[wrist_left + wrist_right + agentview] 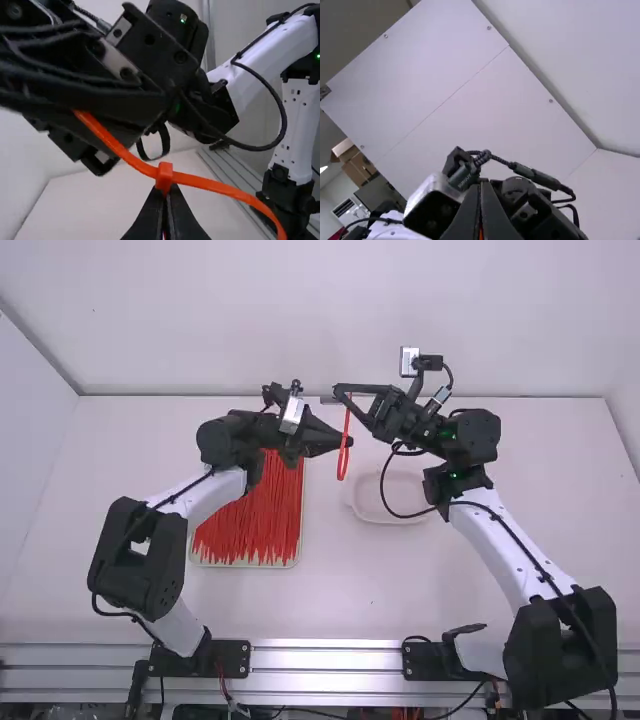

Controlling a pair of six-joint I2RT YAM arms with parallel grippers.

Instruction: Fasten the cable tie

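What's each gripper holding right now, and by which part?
One cable tie between them: left gripper pinches its head, right gripper its strap.

Glossy orange-red plastic cable tie, matt white table

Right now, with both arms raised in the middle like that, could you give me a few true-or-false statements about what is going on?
1. The left fingers and the right fingers both pinch one orange cable tie. True.
2. That tie lies flat on the table. False: it is held in the air above the table.
3. A tray of spare ties sits under the left arm. True.
4. The white dish is piled with ties. False: no ties show in it.
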